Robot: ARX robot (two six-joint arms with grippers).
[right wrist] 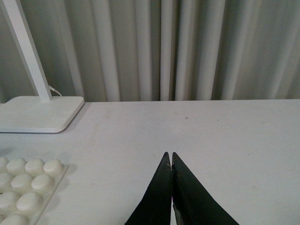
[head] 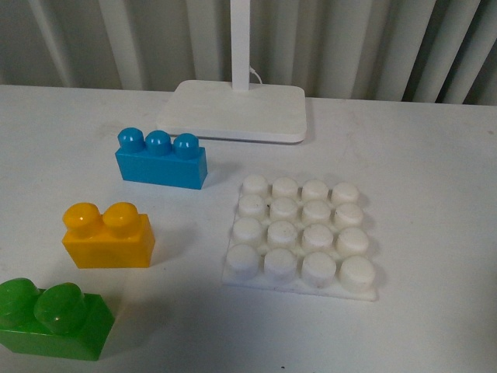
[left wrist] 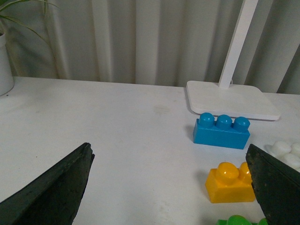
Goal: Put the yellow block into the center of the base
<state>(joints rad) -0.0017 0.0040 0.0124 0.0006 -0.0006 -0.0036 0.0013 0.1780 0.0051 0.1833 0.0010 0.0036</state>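
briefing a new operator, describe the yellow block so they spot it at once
Left of the white studded base, three bricks line up diagonally. The yellow block is the middle one, between the blue brick farther back and the green brick nearest the camera. It alone is orange-yellow.

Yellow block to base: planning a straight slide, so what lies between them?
Nothing: the front view shows bare table between the yellow block and the base.

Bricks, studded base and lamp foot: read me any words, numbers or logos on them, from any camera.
None: no text, number or logo shows anywhere. The yellow block, green brick, blue brick, base and lamp foot all have plain, unmarked surfaces in every view.
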